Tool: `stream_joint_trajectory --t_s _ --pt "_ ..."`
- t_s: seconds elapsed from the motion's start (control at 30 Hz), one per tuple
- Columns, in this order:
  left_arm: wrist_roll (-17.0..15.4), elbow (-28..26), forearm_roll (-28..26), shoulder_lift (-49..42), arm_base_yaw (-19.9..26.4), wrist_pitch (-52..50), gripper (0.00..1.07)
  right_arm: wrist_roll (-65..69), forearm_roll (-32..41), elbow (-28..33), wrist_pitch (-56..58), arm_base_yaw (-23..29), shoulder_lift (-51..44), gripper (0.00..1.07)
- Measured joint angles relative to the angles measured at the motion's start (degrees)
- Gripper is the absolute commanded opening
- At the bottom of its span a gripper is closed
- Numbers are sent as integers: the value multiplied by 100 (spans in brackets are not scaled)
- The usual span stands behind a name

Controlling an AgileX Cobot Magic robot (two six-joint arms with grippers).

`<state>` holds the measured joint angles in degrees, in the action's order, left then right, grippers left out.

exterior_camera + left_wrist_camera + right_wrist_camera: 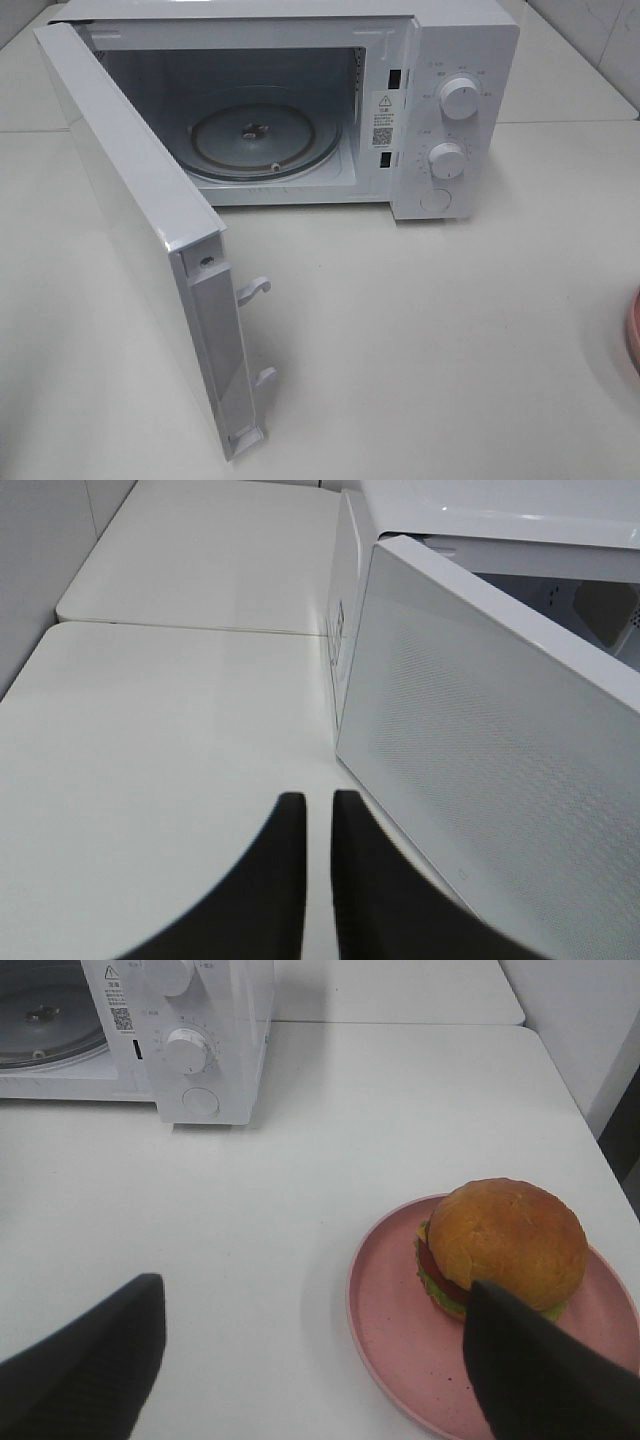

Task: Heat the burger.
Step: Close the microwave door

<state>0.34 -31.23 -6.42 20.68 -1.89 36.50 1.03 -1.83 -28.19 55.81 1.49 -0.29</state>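
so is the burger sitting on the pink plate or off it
Touching: the right wrist view shows the burger resting directly on the pink plate, no gap beneath.

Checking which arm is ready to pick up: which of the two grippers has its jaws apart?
The right gripper: its fingers stand wide, near the burger on the pink plate. The left gripper is shut, holding nothing.

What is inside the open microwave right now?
Only the glass turntable sits inside the microwave, bare. The burger is outside on the pink plate. The door hides the cavity's left wall.
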Motion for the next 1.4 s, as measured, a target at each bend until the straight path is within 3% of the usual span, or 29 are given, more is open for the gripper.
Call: stream_joint_trajectory --t_s 0.27,0.6,0.9,0.97,1.07,1.13,1.27,1.33,1.4 --pt "11 435 0 945 0 -1759 0 0 0 0 0 0 0 74" --pt "103 1301 40 2257 0 -4968 0 0 0 0 0 0 0 74" --pt "52 1432 458 3415 0 -6623 0 0 0 0 0 0 0 74" --pt "-355 1432 814 4022 0 -7030 0 0 0 0 0 0 0 74" --pt "-516 1432 957 4142 0 -7105 0 0 0 0 0 0 0 74" --pt "-928 1432 1444 4572 0 -7506 0 0 0 0 0 0 0 74" --pt "-1255 1432 1874 4996 0 -8004 0 0 0 0 0 0 0 74" --pt "-1599 1341 2200 5552 -86 -8262 0 0 0 0 0 0 0 74" --pt "-1621 1278 2229 5689 -160 -8274 0 0 0 0 0 0 0 74"
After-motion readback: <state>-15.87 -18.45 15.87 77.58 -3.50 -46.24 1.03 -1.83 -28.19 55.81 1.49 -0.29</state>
